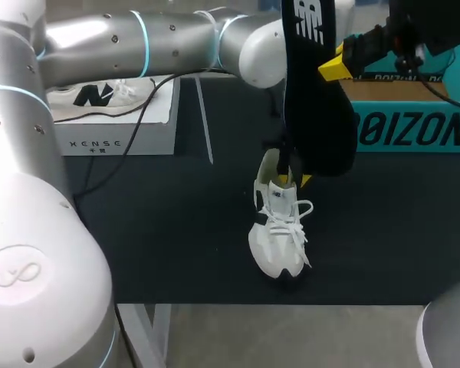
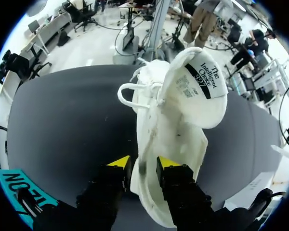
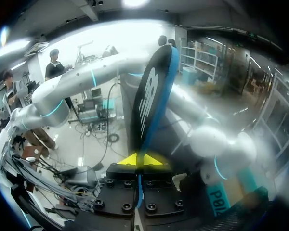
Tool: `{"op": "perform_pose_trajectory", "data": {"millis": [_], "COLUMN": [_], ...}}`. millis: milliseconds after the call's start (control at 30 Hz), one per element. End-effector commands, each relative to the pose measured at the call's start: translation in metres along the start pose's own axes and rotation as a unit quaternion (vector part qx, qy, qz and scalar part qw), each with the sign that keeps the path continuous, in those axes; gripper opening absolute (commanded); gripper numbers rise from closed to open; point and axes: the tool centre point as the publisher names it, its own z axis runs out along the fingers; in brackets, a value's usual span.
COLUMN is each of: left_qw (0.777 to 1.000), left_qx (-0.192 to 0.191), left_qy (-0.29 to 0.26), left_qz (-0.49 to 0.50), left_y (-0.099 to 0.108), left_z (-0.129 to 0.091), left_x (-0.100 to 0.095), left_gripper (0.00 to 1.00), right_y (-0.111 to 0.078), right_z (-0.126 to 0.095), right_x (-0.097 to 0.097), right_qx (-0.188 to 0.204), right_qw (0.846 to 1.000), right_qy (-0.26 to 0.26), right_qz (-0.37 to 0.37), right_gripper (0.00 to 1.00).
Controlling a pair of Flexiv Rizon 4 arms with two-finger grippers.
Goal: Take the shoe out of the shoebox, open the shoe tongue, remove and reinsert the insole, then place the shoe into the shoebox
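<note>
Left arm (image 1: 31, 230), black insole (image 1: 314, 115), white shoe (image 1: 280, 238) on dark tabletop (image 1: 169, 230)

tabletop (image 1: 215, 295) covered side to side with a dark, near-black matte mat (image 1: 383, 230). thin pale strip hanging from left arm above the mat, at a slight slant. near edge of tabletop straight, level across the head view. lighting even and diffuse, shadows on the mat soft. in left wrist view, same mat seen as plain dark grey.
</note>
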Motion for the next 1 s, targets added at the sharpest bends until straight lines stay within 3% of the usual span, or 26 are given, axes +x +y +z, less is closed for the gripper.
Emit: {"op": "perform_pose_trajectory", "data": {"millis": [33, 267, 533, 567, 767, 800, 867, 1000], "left_qw": [0.998, 0.975, 0.914, 0.898, 0.843, 0.842, 0.821, 0.821], "left_qx": [-0.024, -0.018, 0.008, 0.019, 0.018, 0.019, 0.001, 0.001], "left_qy": [-0.055, -0.221, -0.406, -0.44, -0.537, -0.538, -0.571, -0.571], "left_qz": [-0.002, 0.002, -0.008, -0.009, -0.024, -0.022, -0.026, -0.026], "left_y": [-0.005, 0.002, 0.016, 0.016, 0.019, 0.018, 0.013, 0.013], "left_z": [-0.014, -0.052, -0.081, -0.085, -0.093, -0.093, -0.092, -0.092], "left_x": [0.014, 0.024, 0.063, 0.071, 0.102, 0.104, 0.112, 0.112], "left_gripper": [1.0, 1.0, 1.0, 1.0, 1.0, 1.0, 1.0, 1.0], "right_y": [0.002, 0.002, 0.002, 0.002, 0.002, 0.002, 0.002, 0.002], "right_z": [0.001, 0.001, 0.001, 0.001, 0.001, 0.001, 0.001, 0.001], "right_x": [-0.002, -0.002, -0.002, -0.002, -0.002, -0.002, -0.002, -0.002], "right_qx": [0.002, 0.002, 0.002, 0.002, 0.002, 0.002, 0.002, 0.002], "right_qw": [1.0, 1.0, 1.0, 1.0, 1.0, 1.0, 1.0, 1.0], "right_qy": [0.001, 0.001, 0.001, 0.001, 0.001, 0.001, 0.001, 0.001], "right_qz": [0.0, 0.0, 0.0, 0.0, 0.0, 0.0, 0.0, 0.0], "right_gripper": [0.0, 0.0, 0.0, 0.0, 0.0, 0.0, 0.0, 0.0]}}
